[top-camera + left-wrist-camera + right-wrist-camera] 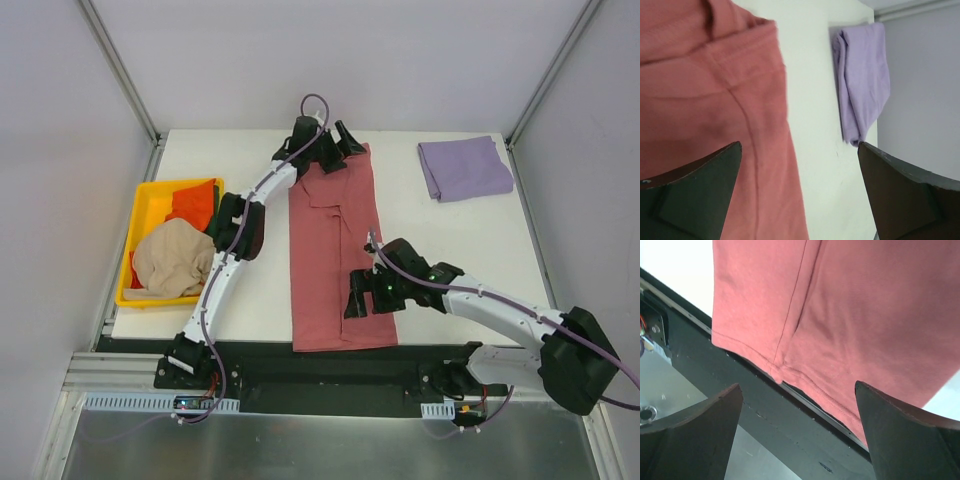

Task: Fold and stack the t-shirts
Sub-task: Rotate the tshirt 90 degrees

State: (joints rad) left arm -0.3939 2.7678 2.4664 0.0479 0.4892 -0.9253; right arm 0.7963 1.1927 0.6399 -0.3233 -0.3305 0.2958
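The dusty red t-shirt [335, 255] lies as a long folded strip down the table's middle, its hem at the near edge. It also shows in the left wrist view [705, 110] and the right wrist view [850, 315]. My left gripper [335, 142] is open and empty above the shirt's far end. My right gripper [360, 298] is open and empty above the shirt's near part. A folded lavender t-shirt [464, 167] lies at the far right, also in the left wrist view [862, 80]. A beige t-shirt [172, 258] and an orange t-shirt [195, 203] lie in the bin.
A yellow plastic bin [142, 215] stands at the table's left edge. The table's black front rail [765, 415] runs just under the red shirt's hem. Grey walls and metal frame posts enclose the table.
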